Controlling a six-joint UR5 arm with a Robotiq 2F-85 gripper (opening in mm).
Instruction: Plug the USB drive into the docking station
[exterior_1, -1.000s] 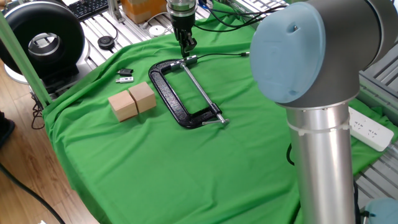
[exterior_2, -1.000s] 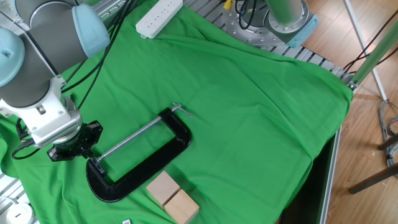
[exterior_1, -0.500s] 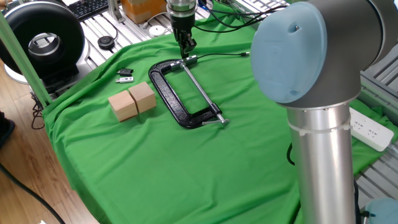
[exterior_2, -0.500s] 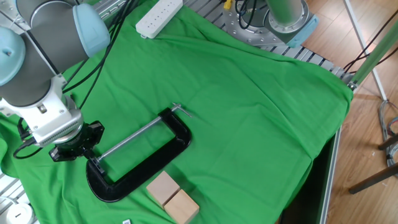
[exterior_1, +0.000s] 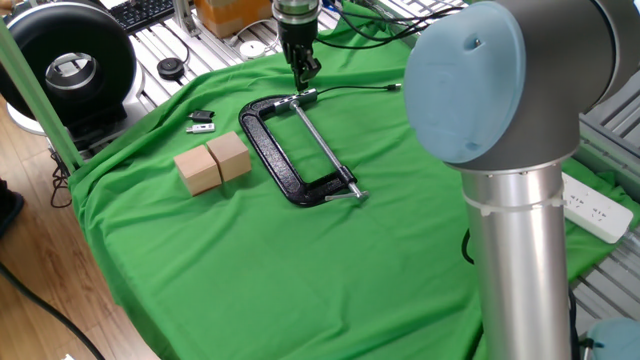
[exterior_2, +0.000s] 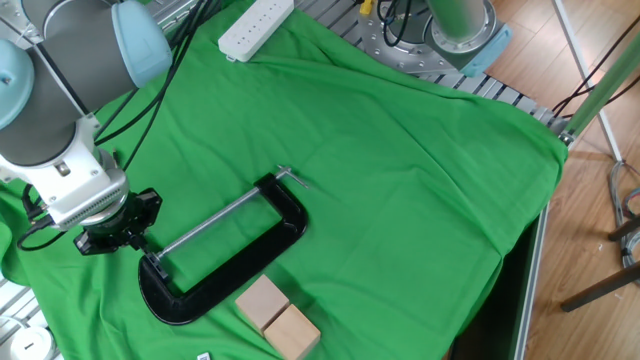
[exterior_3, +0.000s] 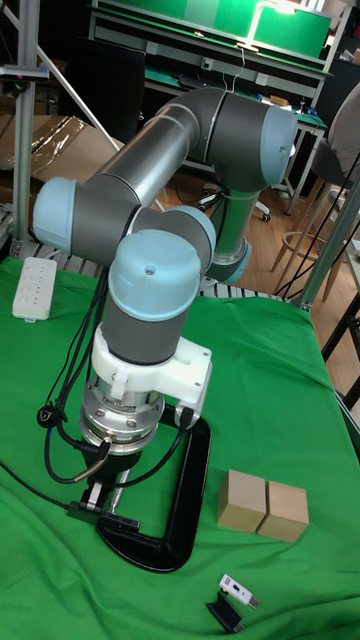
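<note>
The docking station (exterior_3: 112, 518), a slim dark stick, lies flat on the green cloth (exterior_1: 250, 270) by the head of the black C-clamp (exterior_1: 280, 165). It also shows in one fixed view as the dark stick (exterior_1: 307, 96). A thin black cable (exterior_1: 360, 89) runs off from its end. My gripper (exterior_3: 104, 497) hangs straight over the stick, a little above it. Its fingers stand slightly apart with nothing between them. In the other fixed view the gripper (exterior_2: 142, 250) partly hides the stick.
Two wooden blocks (exterior_1: 213, 162) sit side by side left of the clamp. The small white-and-black USB drive lies beyond them. A white power strip (exterior_2: 255, 25) rests at the cloth's far edge. The arm's big elbow (exterior_1: 500, 80) blocks the right side.
My gripper has stayed at about the same height. The dark stick and its cable have stayed where they were.
</note>
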